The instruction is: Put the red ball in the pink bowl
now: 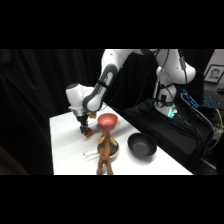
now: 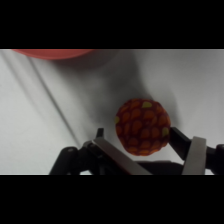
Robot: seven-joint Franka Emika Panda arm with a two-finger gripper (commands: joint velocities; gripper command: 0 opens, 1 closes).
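On the table point(image 1: 65, 145), just left of the pink bowl point(image 1: 107, 120), the red ball point(image 2: 143, 126) is bracketed by the jaws of the gripper point(image 1: 86, 131); contact cannot be told. The lift and placement in the bowl are judged outstanding.

A white table point(image 1: 65, 150) stands in a dark room — black curtains point(image 1: 35, 85) hang behind it and to its left, filling the backdrop. To the right of the table a black cloth point(image 1: 165, 130) covers a lower surface, with cables point(image 1: 200, 107) and a small green light point(image 1: 172, 113) on it. Farther right of the table, at the upper corner, a framed picture point(image 1: 215, 74) shows — dimly.
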